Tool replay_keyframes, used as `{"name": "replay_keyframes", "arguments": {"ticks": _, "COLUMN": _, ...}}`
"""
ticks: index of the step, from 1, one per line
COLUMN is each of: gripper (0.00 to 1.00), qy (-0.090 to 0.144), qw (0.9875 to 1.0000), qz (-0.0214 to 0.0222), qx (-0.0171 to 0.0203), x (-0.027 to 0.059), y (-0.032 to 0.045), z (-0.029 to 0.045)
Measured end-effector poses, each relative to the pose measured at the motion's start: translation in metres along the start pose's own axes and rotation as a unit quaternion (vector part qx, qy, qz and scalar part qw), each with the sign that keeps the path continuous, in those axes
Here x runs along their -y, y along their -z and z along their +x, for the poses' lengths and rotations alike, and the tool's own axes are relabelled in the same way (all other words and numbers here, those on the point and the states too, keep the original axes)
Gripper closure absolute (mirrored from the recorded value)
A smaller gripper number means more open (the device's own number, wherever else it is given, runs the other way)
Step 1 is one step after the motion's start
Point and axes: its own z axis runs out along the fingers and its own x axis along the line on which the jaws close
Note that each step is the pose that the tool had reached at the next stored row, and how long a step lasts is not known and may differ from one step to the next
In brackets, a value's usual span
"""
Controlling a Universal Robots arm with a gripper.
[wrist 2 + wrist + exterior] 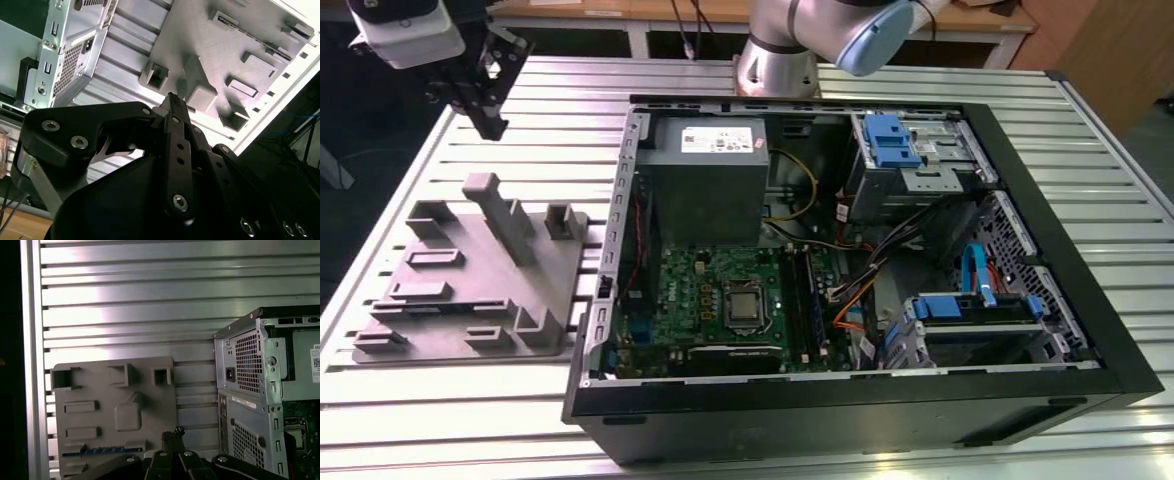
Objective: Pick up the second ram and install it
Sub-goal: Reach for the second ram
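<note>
Gripper (pixel 490 125) hangs high at the exterior view's far left, fingers pressed together, empty. The ram stick (pixel 100 451) looks parked in the grey tray (pixel 474 300), left of the computer (pixel 787 420). Best open wide, centre on it, descend squarely.

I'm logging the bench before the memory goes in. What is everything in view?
table: one, silver, under everything
tray: one, grey, on the table, exterior view's left
computer case: one, black, open, beside the tray
motherboard: one, green, inside the case
power supply: one, grey, inside the case
drive caddies: two, blue, inside the case
second ram: one, dark bluish strip, along the tray
arm: one, grey, behind the case
pincer: one, black, shut, empty, above the table
</note>
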Motion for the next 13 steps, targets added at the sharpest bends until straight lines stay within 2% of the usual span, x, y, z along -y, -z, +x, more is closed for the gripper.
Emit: {"name": "replay_keyframes", "arguments": {"ticks": 13, "gripper": 0.93, "qy": 0.000, "qw": 1.0000, "qz": 0.0000, "qx": 0.0000, "x": 0.0135, "y": -0.0037, "z": 0.0099}}
